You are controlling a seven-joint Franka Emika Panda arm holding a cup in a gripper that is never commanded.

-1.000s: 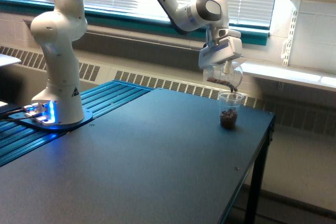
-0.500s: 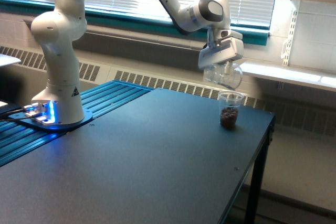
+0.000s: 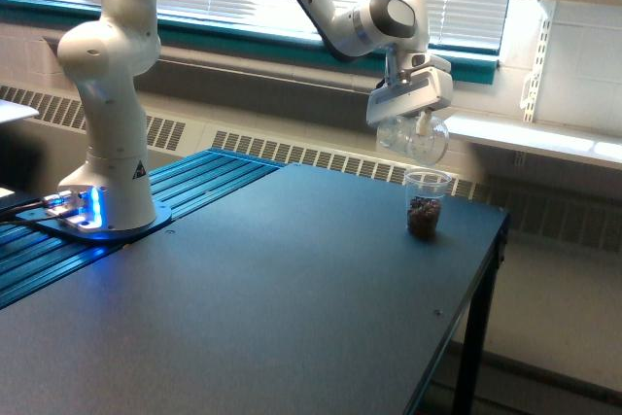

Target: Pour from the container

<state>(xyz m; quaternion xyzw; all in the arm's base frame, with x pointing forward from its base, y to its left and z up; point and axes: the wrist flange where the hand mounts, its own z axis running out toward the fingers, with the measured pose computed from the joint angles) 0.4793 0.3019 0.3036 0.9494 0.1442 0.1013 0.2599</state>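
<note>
the pincer (image 3: pixel 418 116) grips a tipped glass mug (image 3: pixel 414 138), seemingly empty, just above a plastic cup (image 3: pixel 424 205) of brown bits near the dark tabletop's (image 3: pixel 272 279) far edge.

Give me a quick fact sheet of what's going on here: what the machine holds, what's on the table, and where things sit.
Machine: one white robot arm, base on the table at the exterior view's left
Gripper: shut on the container, up in the air
Container: clear rounded glass vessel, tipped, looks empty
Plastic cup: upright on the table just below the container, not touching it
Cup contents: brown bits, roughly the lower half
Table: dark top, cup near its far edge at the exterior view's right
Background: window blinds, wall shelf
</note>
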